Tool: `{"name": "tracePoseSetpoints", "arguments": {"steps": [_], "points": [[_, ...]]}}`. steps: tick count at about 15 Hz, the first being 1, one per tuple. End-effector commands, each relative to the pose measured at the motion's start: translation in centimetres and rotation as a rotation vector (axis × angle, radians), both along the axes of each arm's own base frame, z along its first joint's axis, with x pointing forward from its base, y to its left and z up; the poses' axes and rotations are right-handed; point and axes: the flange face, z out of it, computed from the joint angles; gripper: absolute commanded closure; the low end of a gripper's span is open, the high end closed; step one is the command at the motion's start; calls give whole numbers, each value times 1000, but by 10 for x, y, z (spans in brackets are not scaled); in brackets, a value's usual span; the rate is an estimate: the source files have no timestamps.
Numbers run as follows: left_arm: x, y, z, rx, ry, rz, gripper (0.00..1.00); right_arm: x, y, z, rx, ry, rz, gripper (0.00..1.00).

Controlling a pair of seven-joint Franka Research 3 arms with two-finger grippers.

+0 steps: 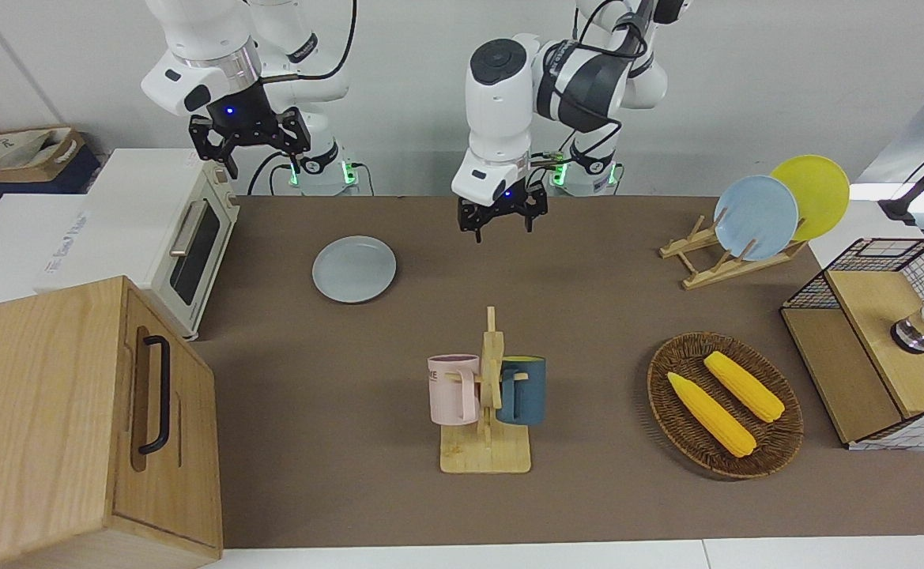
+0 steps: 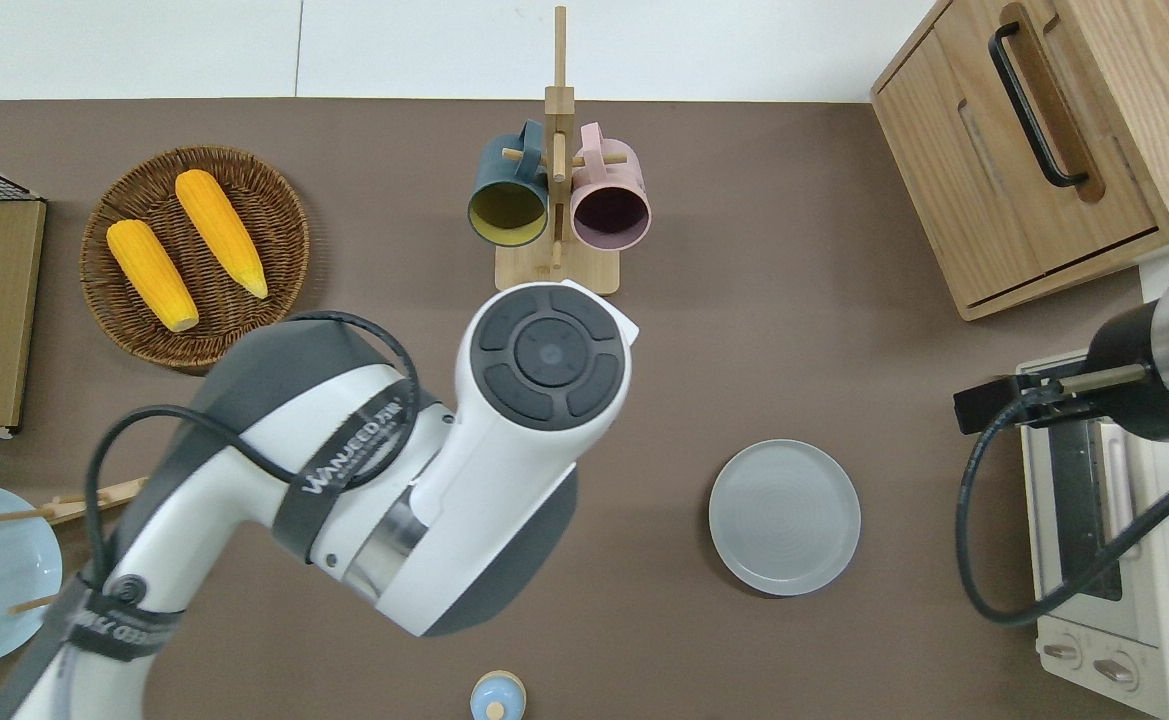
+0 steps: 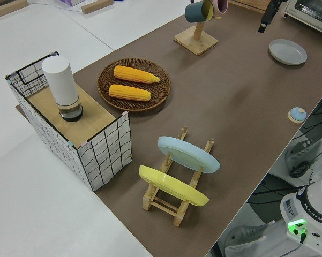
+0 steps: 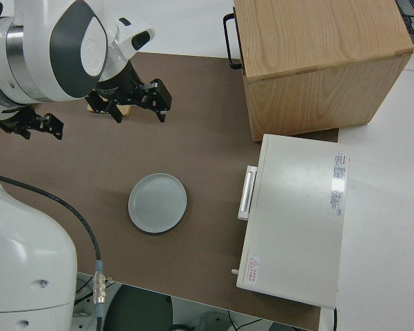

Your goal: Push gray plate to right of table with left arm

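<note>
The left gripper (image 1: 503, 215) hangs above the table (image 1: 604, 316) with its fingers spread apart and nothing between them. The gray plate (image 1: 354, 269) lies flat on the tabletop, well apart from that gripper, toward the right arm's end of the table and near the toaster oven (image 1: 193, 245). The mug rack (image 1: 487, 411), with a pink mug (image 1: 454, 389) and a dark teal mug (image 1: 522, 390) hung on it, stands farther from the robots than the gripper. Toward the left arm's end sit a wicker basket (image 1: 778, 446) holding two corn cobs (image 1: 710, 413) and a plate rack (image 1: 726, 261) with a sky-blue plate (image 1: 756, 217) and a yellow plate (image 1: 813, 194). The right arm is parked, its gripper (image 1: 248, 138) open and empty.
</note>
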Motion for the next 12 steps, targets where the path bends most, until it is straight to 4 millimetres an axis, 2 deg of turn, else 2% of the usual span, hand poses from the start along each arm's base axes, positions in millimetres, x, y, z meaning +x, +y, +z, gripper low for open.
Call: {"name": "tracePoseSetpoints", "arguments": {"steps": [1, 6, 9, 12], "points": [[21, 58, 35, -3, 54, -22, 11, -3, -2, 4, 9, 3, -4, 17], [43, 143, 61, -8, 74, -61, 11, -3, -2, 4, 9, 3, -4, 17], [53, 200, 64, -16, 126, -154, 11, -3, -3, 4, 9, 3, -6, 17], [56, 244, 71, -26, 144, -201, 11, -3, -3, 4, 9, 3, -7, 17]]}}
